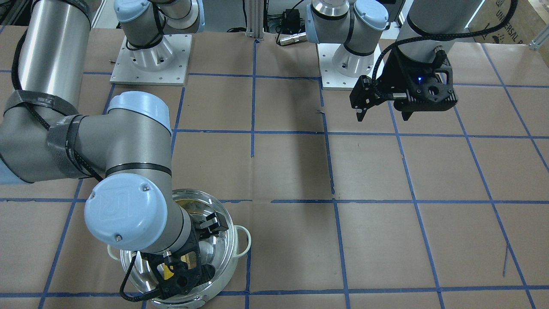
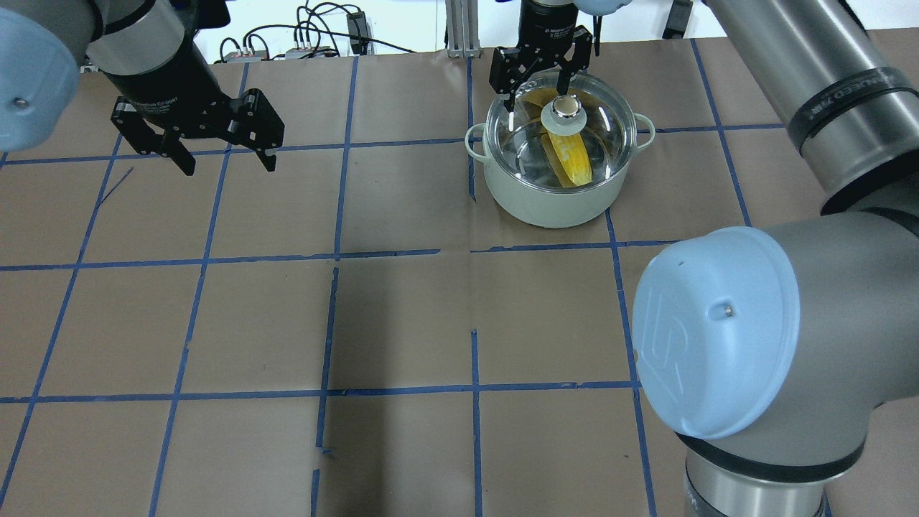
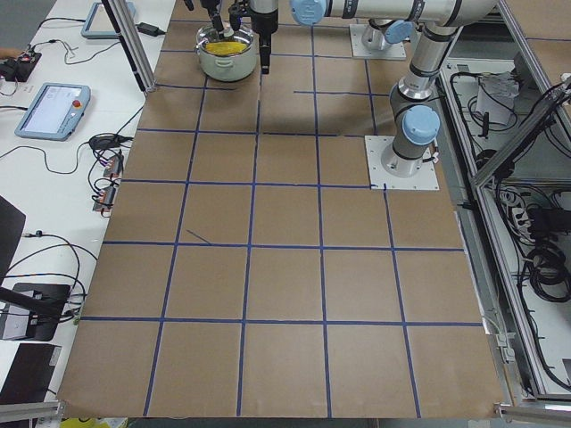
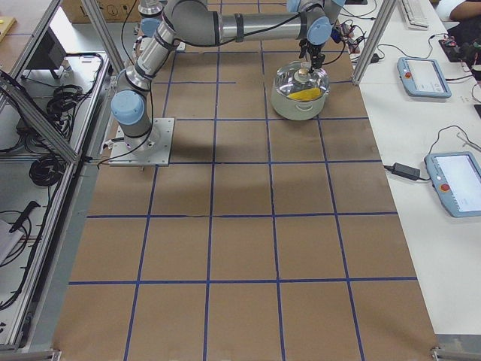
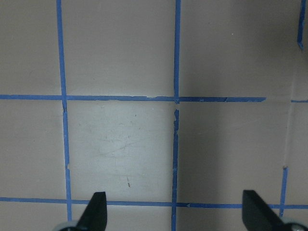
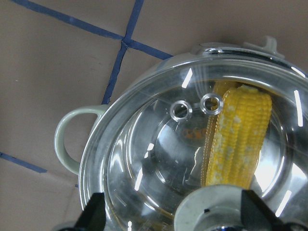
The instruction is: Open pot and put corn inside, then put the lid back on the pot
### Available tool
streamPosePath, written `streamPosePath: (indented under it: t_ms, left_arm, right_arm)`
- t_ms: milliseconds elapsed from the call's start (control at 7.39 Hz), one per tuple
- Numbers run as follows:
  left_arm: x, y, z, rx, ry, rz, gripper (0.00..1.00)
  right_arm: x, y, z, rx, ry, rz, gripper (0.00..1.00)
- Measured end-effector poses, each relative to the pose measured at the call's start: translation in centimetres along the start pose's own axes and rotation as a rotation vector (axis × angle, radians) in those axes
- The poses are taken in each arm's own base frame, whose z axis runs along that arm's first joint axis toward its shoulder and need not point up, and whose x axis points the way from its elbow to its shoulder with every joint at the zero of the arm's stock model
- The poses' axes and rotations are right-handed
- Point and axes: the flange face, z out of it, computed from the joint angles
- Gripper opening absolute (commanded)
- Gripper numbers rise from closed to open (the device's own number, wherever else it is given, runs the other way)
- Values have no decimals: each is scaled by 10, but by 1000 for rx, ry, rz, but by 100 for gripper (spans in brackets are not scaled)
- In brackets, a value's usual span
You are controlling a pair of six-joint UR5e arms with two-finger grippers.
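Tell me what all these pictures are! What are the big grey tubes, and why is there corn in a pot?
The grey tubes are two robot arms. Each ends in a two-finger pincher called an end effector. Four cameras watch from around the table: above, in front and both ends. Two more sit on the wrists. On the brown paper stands a green pot with corn inside and a glass lid on top. The right end effector is open, with the lid's knob below its fingers. The left end effector is open over bare paper, holding nothing.
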Motion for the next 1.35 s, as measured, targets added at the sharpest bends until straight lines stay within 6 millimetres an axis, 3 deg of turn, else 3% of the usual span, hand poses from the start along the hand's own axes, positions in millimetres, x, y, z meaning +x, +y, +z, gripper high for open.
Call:
streamPosePath:
  t_ms: [406, 676, 1082, 1353]
  left_arm:
    - [0, 0, 0, 1, -1, 0, 100]
    - [0, 0, 0, 0, -1, 0, 100]
    - [0, 0, 0, 0, -2, 1, 100]
    - [0, 0, 0, 0, -2, 0, 100]
  right_arm:
    - [0, 0, -6, 13, 5, -2, 99]
    - [2, 10, -28, 26, 9, 1, 98]
    - [3, 73, -94, -17, 6, 35, 94]
    - [-9, 121, -111, -57, 1, 48, 95]
